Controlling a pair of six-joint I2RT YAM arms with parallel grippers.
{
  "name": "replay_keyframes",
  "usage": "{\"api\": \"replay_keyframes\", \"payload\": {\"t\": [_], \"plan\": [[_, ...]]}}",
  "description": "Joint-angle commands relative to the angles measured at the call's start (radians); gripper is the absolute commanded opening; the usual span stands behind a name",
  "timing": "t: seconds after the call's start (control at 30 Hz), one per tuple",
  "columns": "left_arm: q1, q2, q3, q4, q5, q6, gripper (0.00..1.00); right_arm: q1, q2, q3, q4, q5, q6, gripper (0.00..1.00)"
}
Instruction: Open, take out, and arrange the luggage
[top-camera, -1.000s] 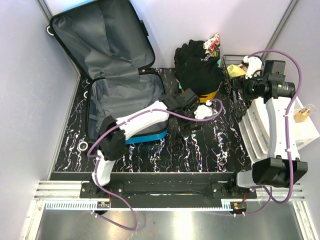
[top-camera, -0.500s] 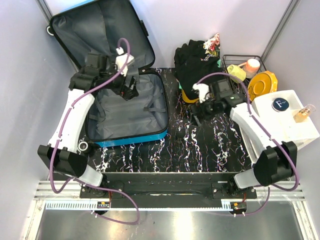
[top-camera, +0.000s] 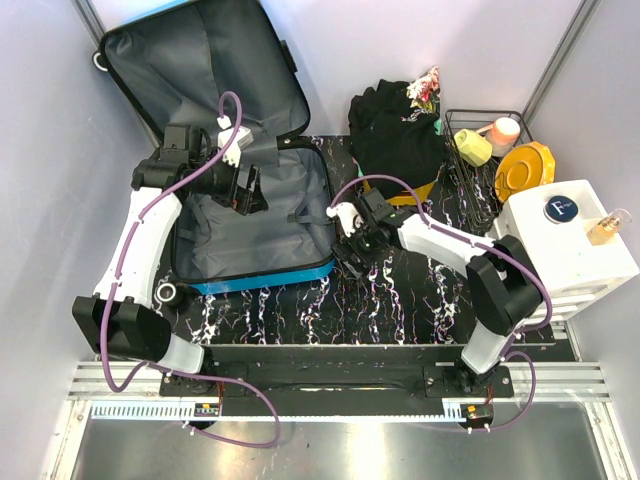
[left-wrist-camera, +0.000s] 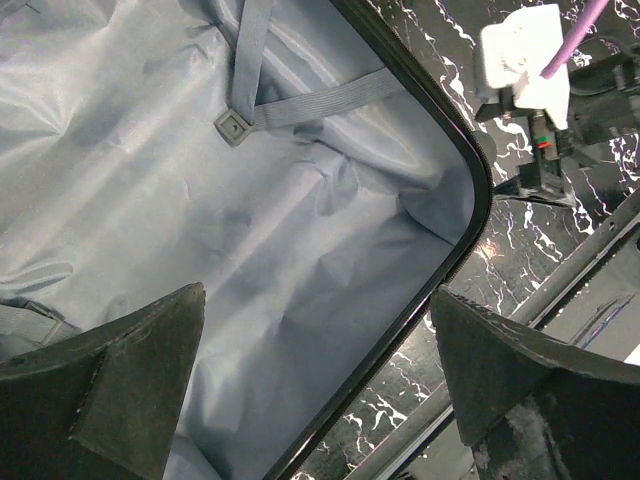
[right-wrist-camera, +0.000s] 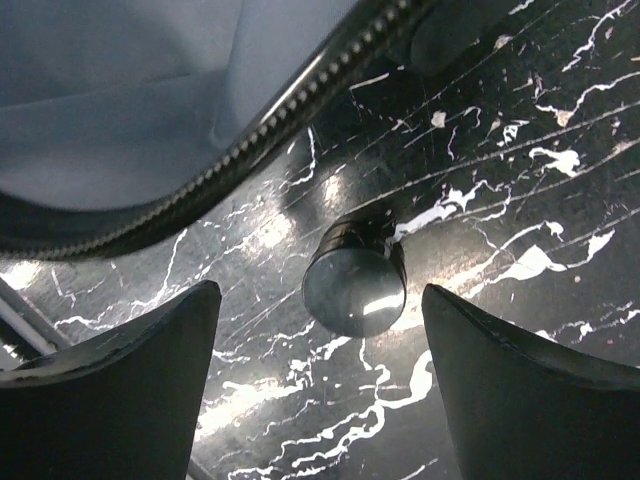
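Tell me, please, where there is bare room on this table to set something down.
The marbled table is bare in front of the luggage, up to the near rail, and widens toward the white box. The luggage's grey lined base holds only its straps. The back right is crowded: black clothes, wire basket, yellow plate.

We can read one mark only: a pale capital "F" on the dark round label (top-camera: 563, 208) that lies on top of the white box (top-camera: 580, 252) at the right edge of the worktop. The finer lettering beneath that letter is too small for us to make out, and the small sticker (top-camera: 207, 407) on the front rail is illegible.
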Motion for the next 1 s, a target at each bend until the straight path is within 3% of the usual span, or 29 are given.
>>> {"api": "replay_keyframes", "payload": {"t": [0.0, 0.37, 0.53, 0.8, 0.97], "plan": [[0.003, -0.042, -0.001, 0.025, 0.026, -0.018, 0.99, 0.018, 0.027, -0.024, 0.088, 0.052, 0.006, 0.89], [0.003, -0.042, -0.001, 0.025, 0.034, -0.026, 0.98, 0.041, 0.078, -0.062, 0.134, 0.116, 0.017, 0.77], [0.003, -0.045, -0.007, 0.025, 0.037, -0.026, 0.97, 0.041, 0.057, -0.082, 0.128, 0.152, -0.006, 0.62], [0.003, -0.032, 0.002, 0.023, 0.049, -0.029, 0.97, 0.041, 0.053, -0.102, 0.124, 0.179, -0.017, 0.68], [0.003, -0.03, 0.007, 0.025, 0.049, -0.024, 0.97, 0.041, 0.033, -0.124, 0.124, 0.216, -0.032, 0.5]]}}
